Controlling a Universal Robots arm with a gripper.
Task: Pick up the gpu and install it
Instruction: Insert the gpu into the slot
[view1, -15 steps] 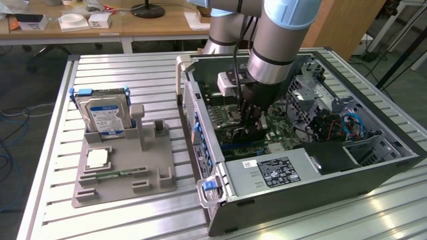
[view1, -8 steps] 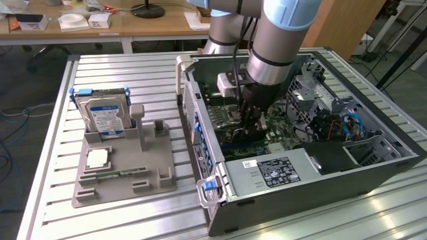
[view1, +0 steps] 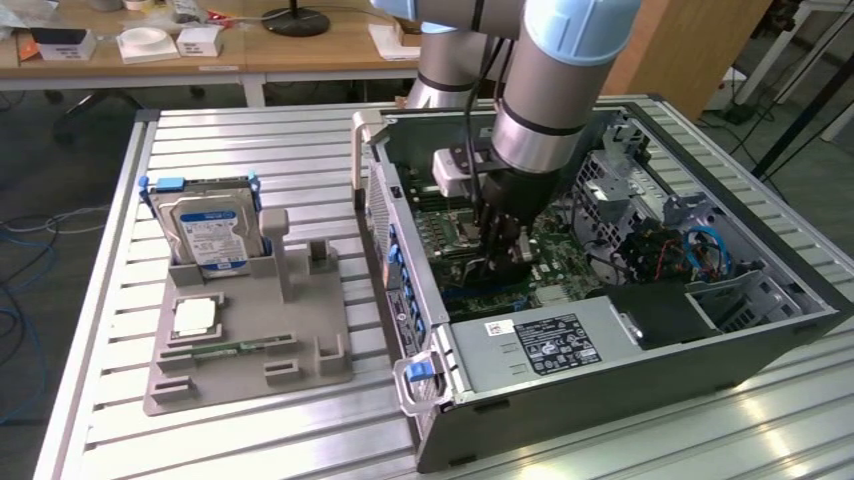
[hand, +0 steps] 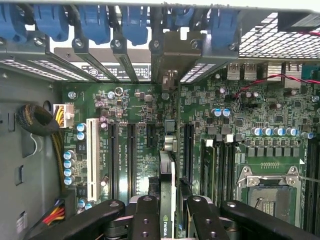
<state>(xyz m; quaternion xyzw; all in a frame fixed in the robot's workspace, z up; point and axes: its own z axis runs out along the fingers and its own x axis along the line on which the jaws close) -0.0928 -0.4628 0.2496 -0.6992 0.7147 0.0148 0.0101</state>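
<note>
Evidently the black two-fingered gripper (hand: 168, 220) is clamped on the gpu (hand: 167, 190), a thin black circuit card with a silver metal end bracket, held edge-on so its lower edge faces the long dark expansion slots on the green motherboard (hand: 140, 150). Arm and card sit inside the open grey steel computer case (view1: 587, 400). Farther to the exterior view's left, a grey plastic holder (view1: 254, 350) on the ribbed aluminium tabletop (view1: 240, 140) props a boxy silver hard drive (view1: 207, 230) upright.

Tool (hand: 168, 210) clamped, arm lowered
</note>
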